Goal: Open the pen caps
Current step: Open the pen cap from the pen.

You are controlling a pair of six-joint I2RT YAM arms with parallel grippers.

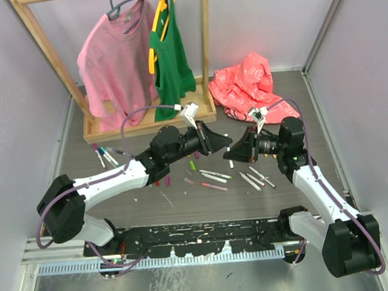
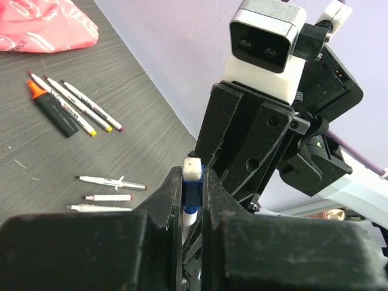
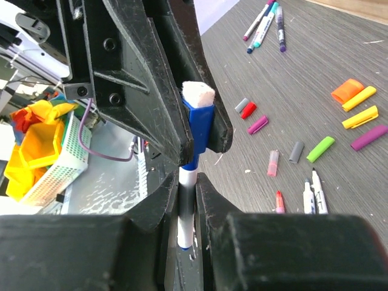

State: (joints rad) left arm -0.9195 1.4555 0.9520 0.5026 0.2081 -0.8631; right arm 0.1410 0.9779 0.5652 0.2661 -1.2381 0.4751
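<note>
Left tool (image 2: pixel 194 185) is clamped tight on the blue cap (image 3: pixel 199 121), and the right tool (image 3: pixel 187 203) is pinched onto the white barrel of that same pen (image 3: pixel 185 221). It's held up off the counter (image 3: pixel 315 66), tools nose to nose at centre frame. Loose caps (image 3: pixel 321 148) lie scattered on the right of the right wrist view. More pens (image 2: pixel 85 109) and a black highlighter (image 2: pixel 54 114) rest upper left in the left wrist view.

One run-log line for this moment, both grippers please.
left gripper: shut on blue cap | right gripper: shut on pen barrel | blue cap: not yet off | table: loose caps, other pens
</note>
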